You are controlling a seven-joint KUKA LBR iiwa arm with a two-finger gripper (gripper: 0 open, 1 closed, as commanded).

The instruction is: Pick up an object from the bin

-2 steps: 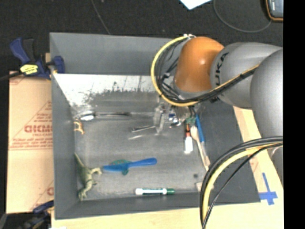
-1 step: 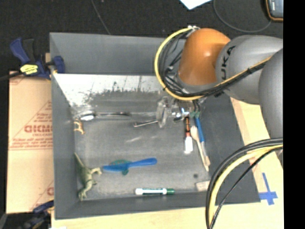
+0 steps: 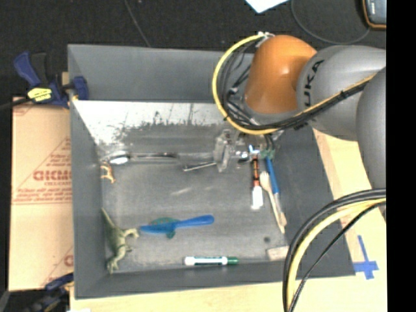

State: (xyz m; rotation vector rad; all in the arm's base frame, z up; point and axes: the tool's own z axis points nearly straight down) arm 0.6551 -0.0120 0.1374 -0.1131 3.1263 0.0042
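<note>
End effector (image 3: pixel 225 153): low at the bin's (image 3: pixel 143 70) back right; open or clenched, can't tell.
Nearest: blue pen (image 3: pixel 271 181) just beside it, silver spoon (image 3: pixel 130 155) off left.
Why tricky: pen hugs the right wall, probably awkward.

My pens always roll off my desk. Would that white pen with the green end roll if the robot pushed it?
Probably yes: the pen looks round, so a sideways nudge could roll it. It lies close along the bin's front wall, which would likely stop it. It looks stiff and light, so it should lift without bending.
</note>
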